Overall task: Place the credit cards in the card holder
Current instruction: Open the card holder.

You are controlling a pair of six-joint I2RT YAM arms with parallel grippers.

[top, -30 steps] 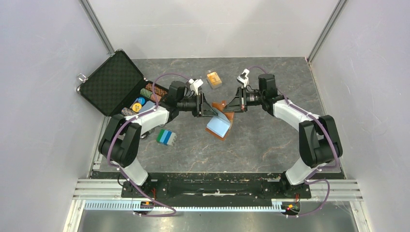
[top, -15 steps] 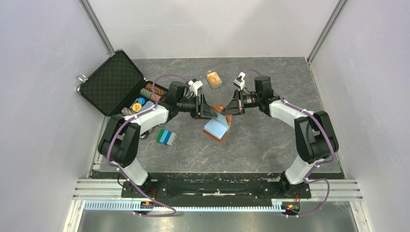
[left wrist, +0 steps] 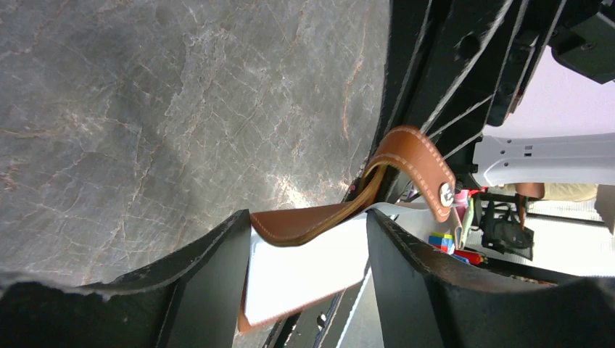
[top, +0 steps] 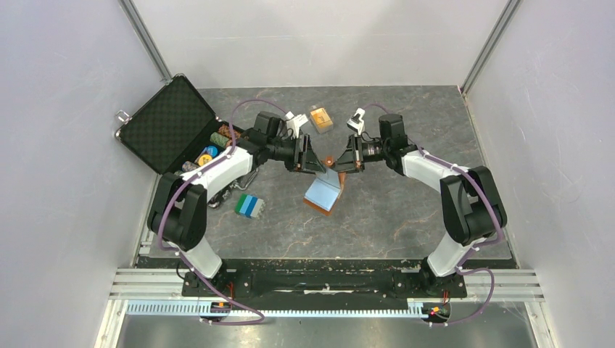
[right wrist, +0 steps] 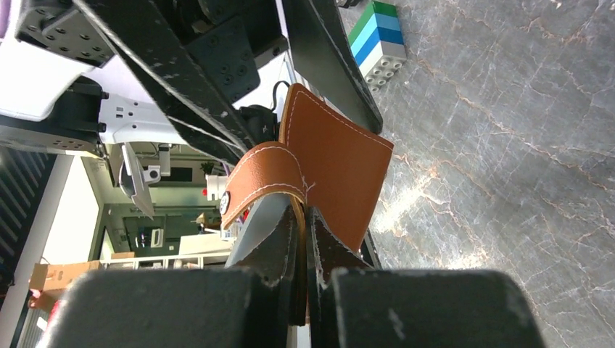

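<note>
The card holder [top: 323, 191], tan-brown leather with a pale blue inside, hangs open and tilted between my two grippers above the table's middle. My right gripper [top: 348, 156] is shut on its upper edge beside the snap tab [right wrist: 250, 185], as the right wrist view [right wrist: 303, 217] shows. My left gripper [top: 309, 155] is open, and its fingers [left wrist: 210, 283] straddle the wallet's other flap [left wrist: 304, 268]. A small orange stack, apparently credit cards [top: 321, 118], lies on the table behind the grippers. I cannot make out any dark cards.
An open black foam-lined briefcase [top: 168, 123] stands at the back left with poker chips [top: 210, 150] inside it. A blue-green-white striped block [top: 249, 206] lies left of the wallet. White walls close in the table on three sides.
Both grippers have moved a little closer together. The wallet has moved with them and now hangs narrower and more upright.
</note>
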